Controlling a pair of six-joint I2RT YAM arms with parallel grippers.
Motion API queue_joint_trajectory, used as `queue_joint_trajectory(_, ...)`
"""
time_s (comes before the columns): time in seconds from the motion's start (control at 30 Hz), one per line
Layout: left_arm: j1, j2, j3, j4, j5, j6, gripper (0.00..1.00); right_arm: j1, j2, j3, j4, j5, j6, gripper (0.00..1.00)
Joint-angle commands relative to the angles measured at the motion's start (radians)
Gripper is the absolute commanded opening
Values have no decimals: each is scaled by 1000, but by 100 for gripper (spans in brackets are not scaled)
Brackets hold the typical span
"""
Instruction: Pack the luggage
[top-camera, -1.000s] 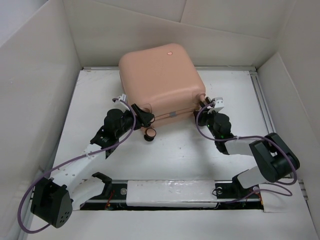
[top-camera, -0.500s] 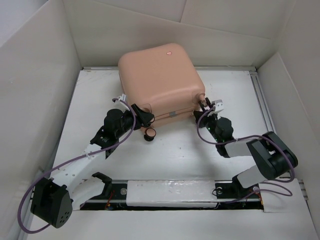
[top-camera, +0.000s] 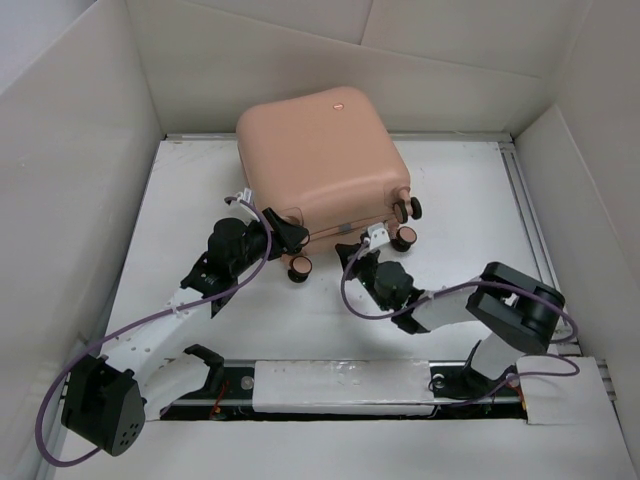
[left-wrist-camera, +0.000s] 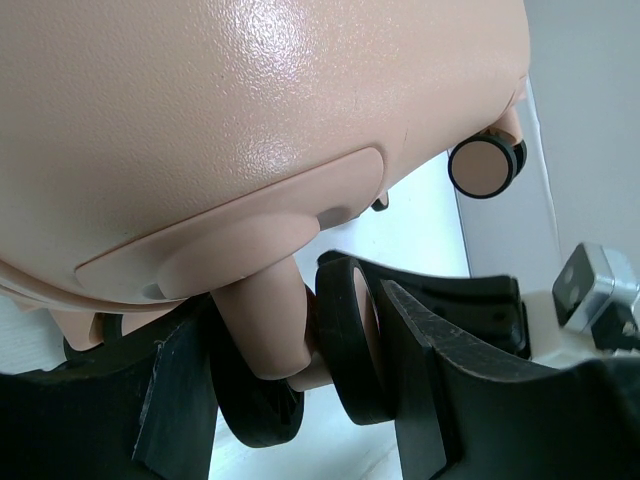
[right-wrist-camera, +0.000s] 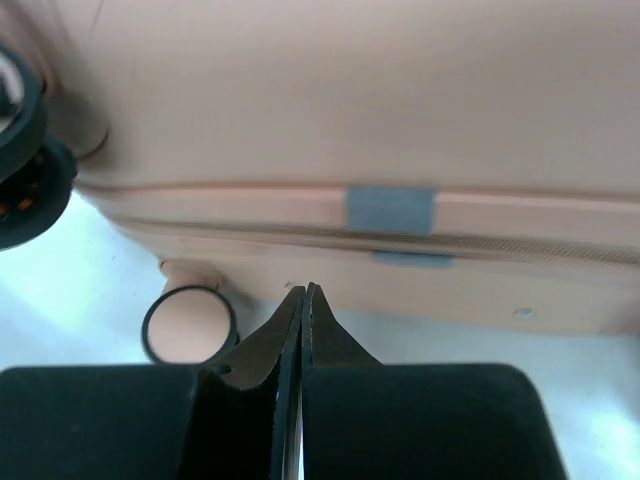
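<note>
1. The left gripper (top-camera: 286, 238) is partly open. Its fingers (left-wrist-camera: 185, 390) are clamped on either side of the caster (left-wrist-camera: 350, 340) at the luggage's near-left corner.
2. The luggage (top-camera: 320, 150) lies closed at the far middle of the table (top-camera: 190, 200), with its wheels facing the arms.
3. The right gripper (right-wrist-camera: 303, 310) has its fingers pressed together on nothing. Its tip is just short of the luggage's near zip edge, beside a pink wheel (right-wrist-camera: 190, 325).

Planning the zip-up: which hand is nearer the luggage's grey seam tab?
Right. The right hand is shut in front of the grey tab; the left hand grips a corner wheel farther away.
</note>
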Motion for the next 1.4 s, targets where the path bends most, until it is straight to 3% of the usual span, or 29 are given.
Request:
queue_joint_trajectory(0.0, -25, -56, 48, 307, 180, 91, 0, 48, -16, 27, -24, 219, -33, 0)
queue_joint_trajectory(0.07, -25, -56, 48, 307, 169, 91, 0, 23, -50, 6, -76, 250, -14, 3)
queue_joint_trajectory(0.17, -25, -56, 48, 298, 169, 91, 0, -64, -151, -32, -179, 226, 41, 26)
queue_joint_trajectory(0.2, -25, -56, 48, 298, 169, 91, 0, -86, -199, -46, -209, 215, 50, 42)
queue_joint_trajectory(0.23, -25, -56, 48, 298, 169, 91, 0, -107, -220, -57, -226, 198, 62, 47)
queue_joint_trajectory(0.53, -25, -65, 48, 298, 169, 100, 0, -305, -264, -45, -342, 43, 73, 59)
queue_joint_trajectory(0.73, -25, -65, 48, 298, 160, 100, 0, -365, -207, 26, -342, -147, 13, 55)
queue_joint_trajectory(1.1, -25, -56, 38, 298, 160, 109, 0, -419, -141, 95, -342, -250, 3, 52)
queue_joint_trajectory(1.37, -25, -56, 38, 298, 160, 109, 0, -451, -130, 55, -156, -348, -19, 27)
